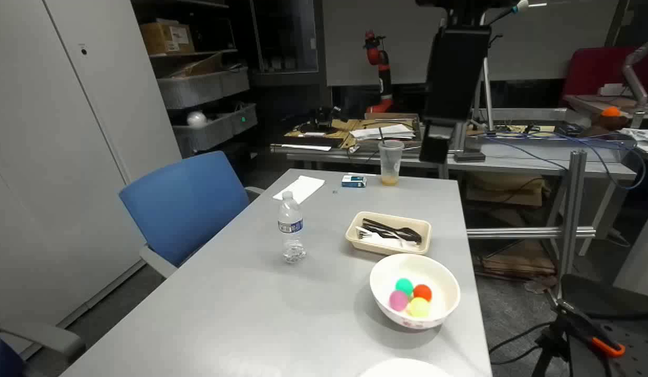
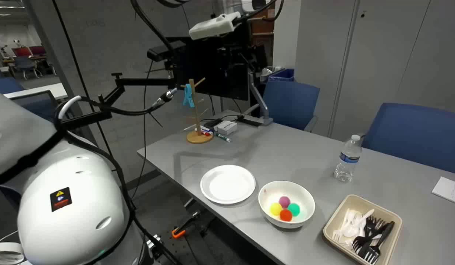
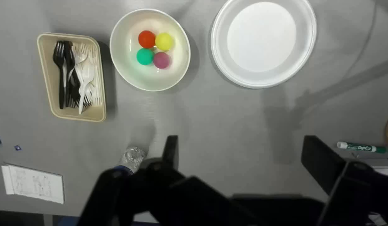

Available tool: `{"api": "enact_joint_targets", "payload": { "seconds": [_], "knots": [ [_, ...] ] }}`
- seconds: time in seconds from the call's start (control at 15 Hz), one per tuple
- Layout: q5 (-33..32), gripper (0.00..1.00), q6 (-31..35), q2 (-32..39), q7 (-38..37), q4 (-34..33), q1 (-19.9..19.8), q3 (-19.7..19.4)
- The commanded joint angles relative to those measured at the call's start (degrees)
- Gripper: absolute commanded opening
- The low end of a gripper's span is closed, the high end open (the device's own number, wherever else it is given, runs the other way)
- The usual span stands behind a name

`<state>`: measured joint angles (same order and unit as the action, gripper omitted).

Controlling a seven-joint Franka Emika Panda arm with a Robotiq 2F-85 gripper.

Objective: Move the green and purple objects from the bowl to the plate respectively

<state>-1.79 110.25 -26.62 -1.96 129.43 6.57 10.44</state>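
Note:
A green ball [image 3: 145, 56] and a purple ball [image 3: 162, 60] lie in a white bowl [image 3: 150, 81], touching a red ball [image 3: 146, 39] and a yellow ball [image 3: 164, 41]. The green ball [image 1: 404, 286] [image 2: 294, 209] and purple ball [image 1: 398, 300] [image 2: 284, 201] show in both exterior views. A white plate [image 3: 263, 37] stands beside the bowl with nothing on it; it shows whole in an exterior view [image 2: 227, 184]. My gripper [image 3: 241, 153] is open and empty in the wrist view. It hangs high above the table, apart from bowl and plate; in an exterior view its tip [image 1: 435, 149] shows.
A beige tray [image 2: 339, 217] of plastic cutlery stands beside the bowl. A water bottle [image 1: 291, 230] stands upright near the table's middle. A plastic cup [image 1: 390, 162] stands at one end. A wooden stand [image 2: 199, 138], markers and a monitor [image 2: 216, 73] are at the other end.

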Motion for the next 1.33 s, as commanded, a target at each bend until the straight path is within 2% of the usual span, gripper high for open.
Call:
{"api": "enact_joint_targets", "payload": {
  "seconds": [0.0, 1.27],
  "knots": [
    [-0.27, 1.0, -0.12, 0.21, -0.24, -0.13, 0.61, -0.49],
    [-0.12, 1.0, -0.57, 0.33, -1.03, -0.24, 0.51, -0.36]
  ]
}}
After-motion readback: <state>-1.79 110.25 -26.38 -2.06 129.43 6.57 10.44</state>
